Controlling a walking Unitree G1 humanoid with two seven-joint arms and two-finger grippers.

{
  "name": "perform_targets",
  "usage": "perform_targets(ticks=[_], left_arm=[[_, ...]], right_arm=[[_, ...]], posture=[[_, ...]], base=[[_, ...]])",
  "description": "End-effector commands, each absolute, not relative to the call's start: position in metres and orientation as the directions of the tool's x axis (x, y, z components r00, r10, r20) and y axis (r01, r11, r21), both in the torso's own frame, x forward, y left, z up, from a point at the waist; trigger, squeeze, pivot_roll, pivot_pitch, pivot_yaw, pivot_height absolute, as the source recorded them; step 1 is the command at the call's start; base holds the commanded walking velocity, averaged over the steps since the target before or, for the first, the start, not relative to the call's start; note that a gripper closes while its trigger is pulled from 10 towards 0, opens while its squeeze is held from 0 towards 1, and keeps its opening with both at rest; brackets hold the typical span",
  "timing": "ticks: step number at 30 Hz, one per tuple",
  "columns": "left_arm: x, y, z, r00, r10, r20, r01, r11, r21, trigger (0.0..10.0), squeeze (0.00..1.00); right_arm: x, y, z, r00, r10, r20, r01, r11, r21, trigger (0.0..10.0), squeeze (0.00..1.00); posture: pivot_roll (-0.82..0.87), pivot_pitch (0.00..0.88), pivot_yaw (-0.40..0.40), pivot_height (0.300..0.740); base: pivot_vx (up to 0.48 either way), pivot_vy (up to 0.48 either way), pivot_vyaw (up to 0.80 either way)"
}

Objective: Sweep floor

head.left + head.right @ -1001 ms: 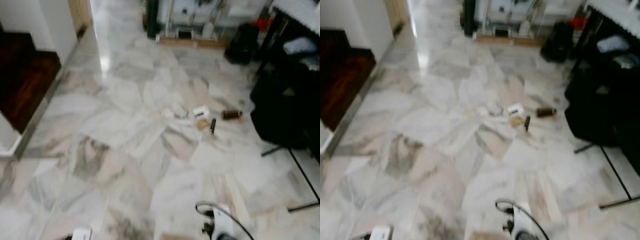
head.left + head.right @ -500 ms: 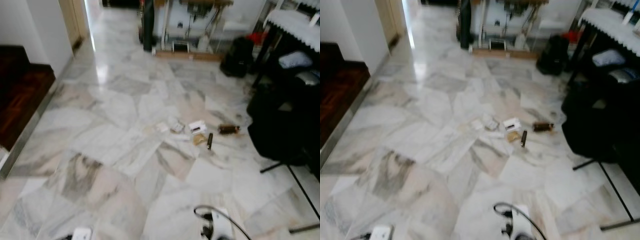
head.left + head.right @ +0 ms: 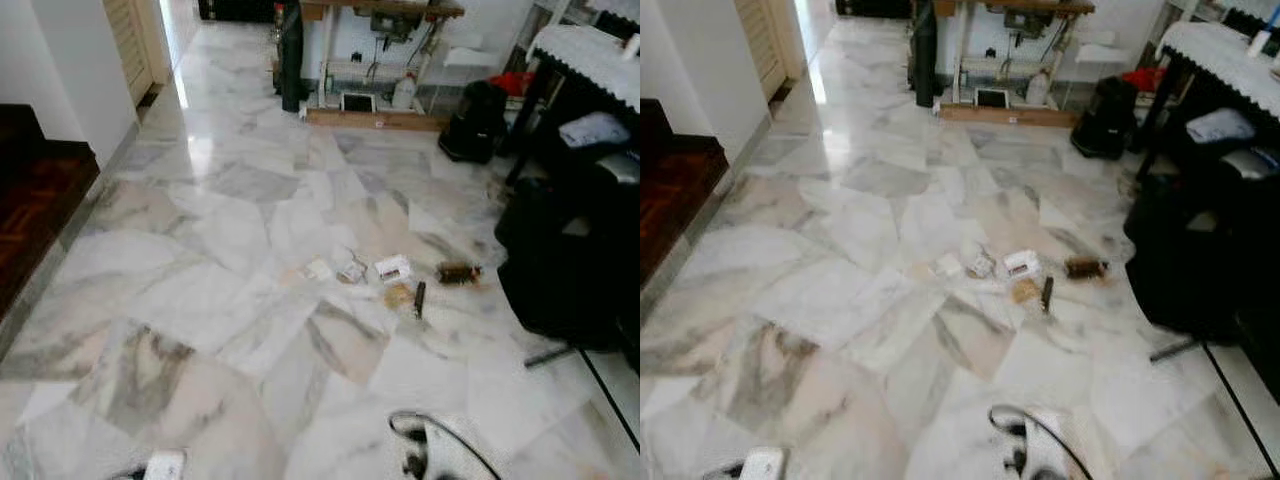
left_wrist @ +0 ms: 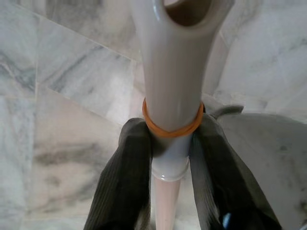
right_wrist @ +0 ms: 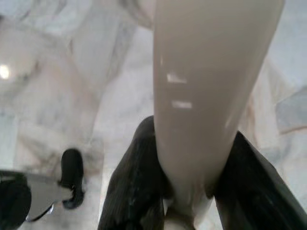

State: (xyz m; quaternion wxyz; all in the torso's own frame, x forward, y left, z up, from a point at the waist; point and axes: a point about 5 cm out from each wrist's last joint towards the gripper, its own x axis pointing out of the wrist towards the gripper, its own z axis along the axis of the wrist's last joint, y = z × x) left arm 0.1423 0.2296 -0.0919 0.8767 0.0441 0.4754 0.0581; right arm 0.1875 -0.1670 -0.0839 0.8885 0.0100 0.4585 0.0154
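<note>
Floor (image 3: 200,280) litter (image 3: 385,275) lies at my twelve o'clock; left pincer (image 4: 170,158) and right pincer (image 5: 184,191) each pinch a cream handle (image 4: 172,72).

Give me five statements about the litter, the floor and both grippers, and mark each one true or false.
1. The litter lies in a small cluster on the marble floor. True.
2. The left gripper is open and holds nothing. False: its fingers are shut on a cream handle with an orange band.
3. The right gripper is shut on a cream handle. True.
4. A dark bottle lies at the left end of the cluster, towards the wooden step. False: it lies at the right end, near the black bag.
5. The floor is carpeted. False: it is polished marble tile.
</note>
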Motion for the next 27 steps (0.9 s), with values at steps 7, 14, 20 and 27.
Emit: perform_targets(ticks=[7,14,20,27], left_arm=[[0.1443,0.2210,-0.0932,0.542,0.118,-0.832,-0.053,0.993,0.107,10.0,0.00],[0.1447,0.2216,-0.0929,0.542,0.120,-0.832,-0.052,0.993,0.109,10.0,0.00],[0.1456,0.2218,-0.0923,0.552,0.123,-0.825,-0.058,0.992,0.109,10.0,0.00],[0.1462,0.2215,-0.0919,0.559,0.119,-0.821,-0.063,0.993,0.101,10.0,0.00]], right_arm=[[0.1844,-0.1705,-0.0852,0.574,0.030,-0.818,0.009,0.999,0.043,10.0,0.00],[0.1843,-0.1697,-0.0853,0.573,0.031,-0.819,0.007,0.999,0.043,10.0,0.00],[0.1842,-0.1694,-0.0854,0.573,0.032,-0.819,0.007,0.999,0.044,10.0,0.00],[0.1843,-0.1695,-0.0853,0.572,0.030,-0.820,0.006,0.999,0.040,10.0,0.00]], posture=[[0.08,0.078,-0.061,0.740],[0.08,0.081,-0.059,0.740],[0.08,0.083,-0.059,0.740],[0.08,0.083,-0.060,0.740]], base=[[0.331,0.000,0.00],[0.329,0.000,0.00],[0.311,0.000,0.00],[0.000,0.000,0.00]])
